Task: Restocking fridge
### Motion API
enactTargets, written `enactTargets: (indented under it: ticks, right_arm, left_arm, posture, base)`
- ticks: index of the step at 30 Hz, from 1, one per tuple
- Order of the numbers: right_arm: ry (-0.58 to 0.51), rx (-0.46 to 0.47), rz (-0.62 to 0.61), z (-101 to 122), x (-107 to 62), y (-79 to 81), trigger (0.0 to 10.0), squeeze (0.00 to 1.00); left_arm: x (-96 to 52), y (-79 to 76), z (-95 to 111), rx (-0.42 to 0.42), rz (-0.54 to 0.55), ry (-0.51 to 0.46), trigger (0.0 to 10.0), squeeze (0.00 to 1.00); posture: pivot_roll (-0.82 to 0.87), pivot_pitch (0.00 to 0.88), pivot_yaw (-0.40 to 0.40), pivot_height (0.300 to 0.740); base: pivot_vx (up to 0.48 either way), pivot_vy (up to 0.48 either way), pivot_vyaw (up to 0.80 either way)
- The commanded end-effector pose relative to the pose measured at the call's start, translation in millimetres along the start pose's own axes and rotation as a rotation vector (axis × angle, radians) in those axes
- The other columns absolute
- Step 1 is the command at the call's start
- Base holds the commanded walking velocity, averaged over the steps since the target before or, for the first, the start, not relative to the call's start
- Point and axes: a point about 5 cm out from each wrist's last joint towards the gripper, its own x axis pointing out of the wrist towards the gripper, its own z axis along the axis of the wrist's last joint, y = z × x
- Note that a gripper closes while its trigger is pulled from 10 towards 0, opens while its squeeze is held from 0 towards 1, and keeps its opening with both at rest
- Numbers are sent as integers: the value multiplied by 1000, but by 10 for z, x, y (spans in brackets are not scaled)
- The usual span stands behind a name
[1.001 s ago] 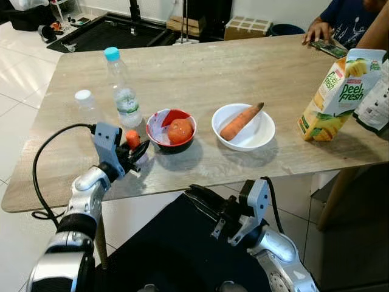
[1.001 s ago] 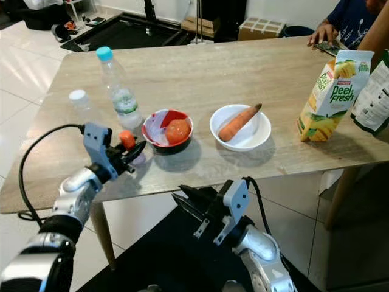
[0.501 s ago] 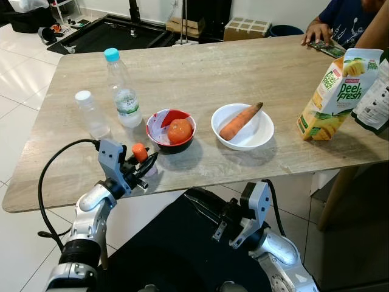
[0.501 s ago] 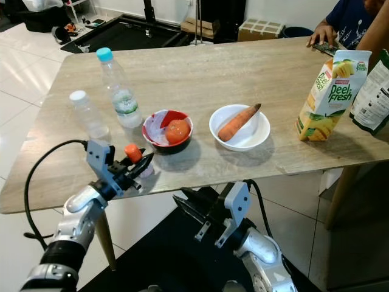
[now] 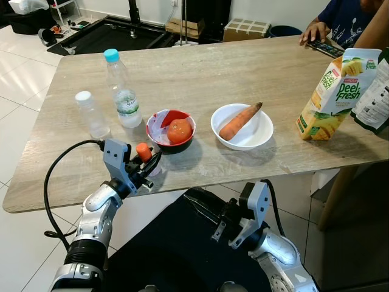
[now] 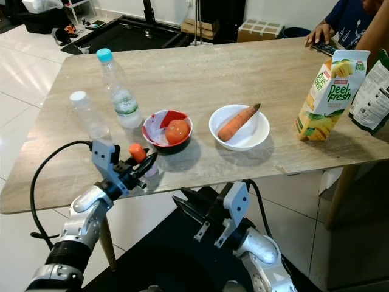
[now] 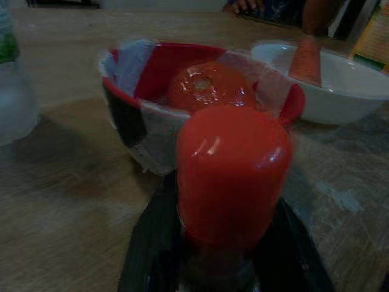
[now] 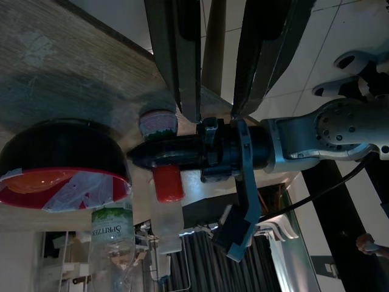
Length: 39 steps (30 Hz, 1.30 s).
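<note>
Your left hand point(image 5: 148, 164) is closed narrow on a small bottle with an orange-red cap point(image 5: 144, 151), fingers clamped on its body just below the cap. Over the last second the hand has moved level, mostly to the right: the small bottle has stayed in its grip and now sits low at the near edge of the surface point(image 5: 200, 73), just in front of the red bowl point(image 5: 171, 129). From the left wrist the cap stands upright between the black fingers point(image 7: 146, 255), bowl with its wrapped tomato point(image 7: 206, 85) right behind.

Reading: pick looks secure, first item is held low over the surface. Judge the next step as setting it down and letting go.

Your right hand point(image 6: 191, 213) hangs just off the surface edge, fingers spread apart, holding nothing.

Left on the surface:
- short clear bottle, white cap point(image 5: 91, 114), beside the tall one
- white bowl point(image 5: 242, 126) with a carrot point(image 5: 240, 120)
- juice carton point(image 5: 337, 91) at the far right, dark pouch point(image 5: 374, 100) next to it
- a person's hand point(image 5: 317, 29) on a phone at the far edge

Watch the red bowl as you withdraw; it sits close.
</note>
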Motion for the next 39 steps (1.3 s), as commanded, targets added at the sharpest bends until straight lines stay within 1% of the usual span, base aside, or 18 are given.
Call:
enactTargets:
  ticks: [1,4,5,6,7,13,17,20,22,23,27,29,32,33,35,37,38,39]
  right_arm:
    - [7,-2,2,-12,-7,33,10000,0]
    - [7,-4,-1,-10,-6,25,10000,0]
    - [7,-5,-3,-9,-5,21,10000,0]
    - [7,-5,-3,-9,-5,21,10000,0]
    - [6,-5,-3,-8,-2,17,10000,0]
    - [3,-6,-1,-3,10,13,10000,0]
    - [-1,-8,0,6,19,6,10000,0]
    - [-8,-12,-9,22,23,-11,10000,0]
    - [-10,-14,-10,30,24,-21,10000,0]
    - [-10,-14,-10,30,24,-21,10000,0]
    - [-11,-14,-12,33,21,-27,10000,0]
    - [-12,-14,-12,33,19,-27,10000,0]
    - [-14,-10,-14,32,9,-15,10000,0]
    - [-14,-10,-14,32,9,-15,10000,0]
    - [-16,-10,-12,36,20,-16,10000,0]
    - [-24,-12,-9,55,55,-21,10000,0]
    - [-29,-13,-6,73,90,-30,10000,0]
    - [-29,-13,-6,73,90,-30,10000,0]
  left_arm:
    - [-46,-56,-146,-18,-17,69,10000,1000]
    - [-47,-58,-146,-13,-13,70,10000,1000]
    - [-48,-57,-144,-8,-11,71,10000,969]
    - [-48,-57,-144,-8,-11,71,10000,969]
    - [-54,-57,-139,-4,-9,70,10000,0]
    - [-107,-52,-104,3,-8,58,10000,0]
    - [-230,-74,-40,1,-20,31,10000,0]
    - [-308,-140,23,-16,-58,-4,10000,0]
    - [-402,-179,57,17,-55,-5,10000,0]
    - [-402,-179,57,17,-55,-5,10000,0]
    - [-574,-187,108,80,58,-35,10000,0]
    - [-615,-197,108,90,76,-36,10000,0]
    - [-830,-255,61,91,194,-43,10000,0]
    - [-830,-255,61,91,194,-43,10000,0]
    - [-889,-262,57,107,246,-43,10000,0]
    - [-965,-243,50,143,338,-29,10000,0]
    - [-1022,-202,19,189,423,3,10000,0]
    - [-1022,-202,19,189,423,3,10000,0]
  posture:
    - [-170,156,48,740]
    - [-169,155,47,740]
    - [-169,155,47,740]
    - [-169,155,47,740]
    - [-167,155,46,740]
    - [-162,154,44,740]
    - [-157,155,41,740]
    - [-157,155,42,740]
    - [-157,155,42,740]
    - [-157,155,42,740]
    - [-154,156,49,740]
    - [-154,156,49,740]
    - [-153,157,53,740]
    - [-153,157,53,740]
    - [-146,157,52,740]
    - [-144,157,51,740]
    - [-140,158,49,740]
    - [-140,158,49,740]
  base:
    - [0,0,0]
    - [0,0,0]
    - [0,0,0]
    - [0,0,0]
    - [0,0,0]
    - [0,0,0]
    - [0,0,0]
    - [0,0,0]
    - [0,0,0]
    - [0,0,0]
    - [0,0,0]
    - [0,0,0]
    - [0,0,0]
    - [0,0,0]
    - [0,0,0]
    - [0,0,0]
    - [0,0,0]
    - [0,0,0]
